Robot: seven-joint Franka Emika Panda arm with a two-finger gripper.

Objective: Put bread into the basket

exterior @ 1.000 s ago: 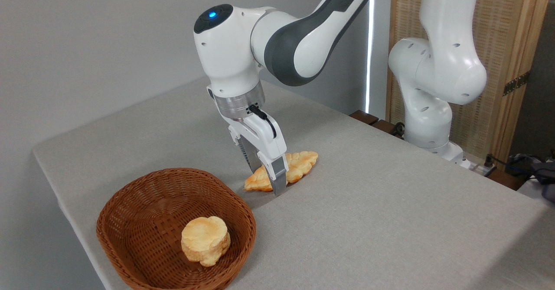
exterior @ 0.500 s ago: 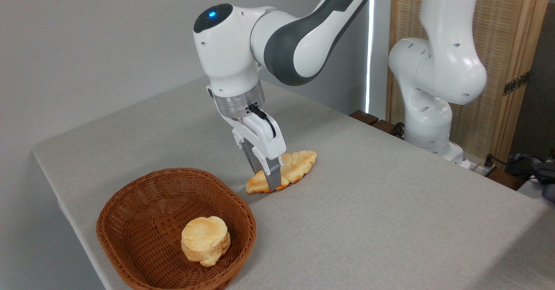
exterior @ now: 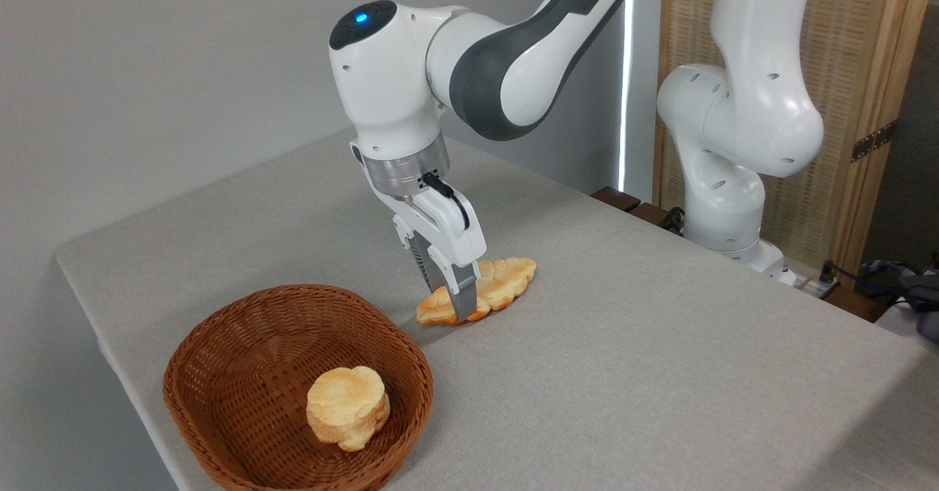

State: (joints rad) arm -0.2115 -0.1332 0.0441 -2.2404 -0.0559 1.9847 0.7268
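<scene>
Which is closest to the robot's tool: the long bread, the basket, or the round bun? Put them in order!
1. The bread: right at the tool, between its fingers.
2. The basket: lower left of the tool, its rim close by.
3. The bun: farthest, inside the basket near the front.

- The gripper (exterior: 453, 306) stands over the middle of the table (exterior: 660, 373), its fingers astride the bread (exterior: 499, 289).
- The bread lies on the table, stretching from just left of the gripper to its right and behind.
- The basket (exterior: 220, 344) sits left of the gripper and nearer the front edge, apart from the bread.
- A bun (exterior: 347, 406) lies in the basket.
- The arm's base (exterior: 733, 205) stands far right, behind the gripper.
</scene>
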